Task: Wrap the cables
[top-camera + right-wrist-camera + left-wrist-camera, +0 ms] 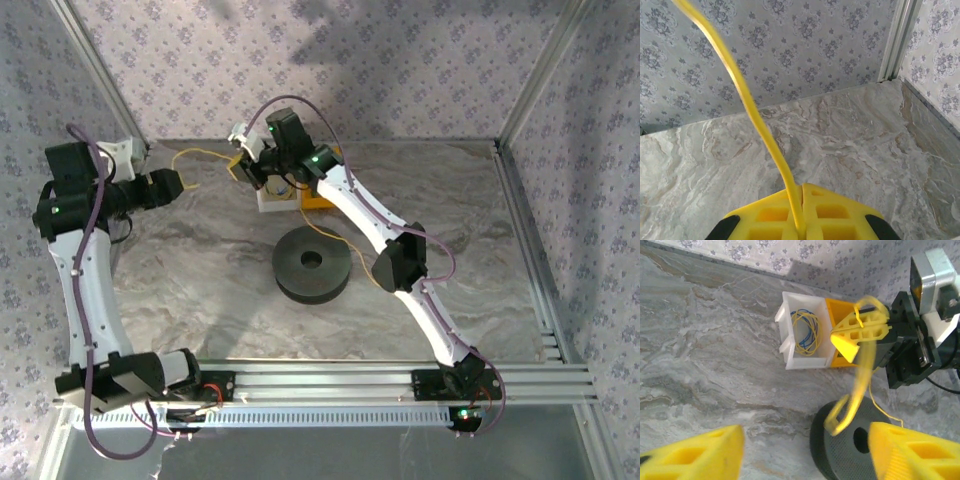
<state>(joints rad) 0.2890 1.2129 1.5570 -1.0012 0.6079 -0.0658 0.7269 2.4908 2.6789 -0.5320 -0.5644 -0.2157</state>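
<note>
Noted right gripper (801, 189) pinched tight on yellow cable (747, 100) beside white-and-yellow box (802, 363) near far edge of table (200, 260), left gripper (806, 435) spread wide, grasping nothing.

spool (290, 266) on table (200, 285) | tray (802, 361) behind it | cables (805, 331) seemingly in tray

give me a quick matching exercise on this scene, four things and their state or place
Things:
1. left end effector
2. right end effector
3. spool
4. white box

States or places:
a. shut on the yellow cable
b. holds a small coil of wires
c. open, nothing between its fingers
d. dark and round, lying flat mid-table

Pairs: 1-c, 2-a, 3-d, 4-b
</note>
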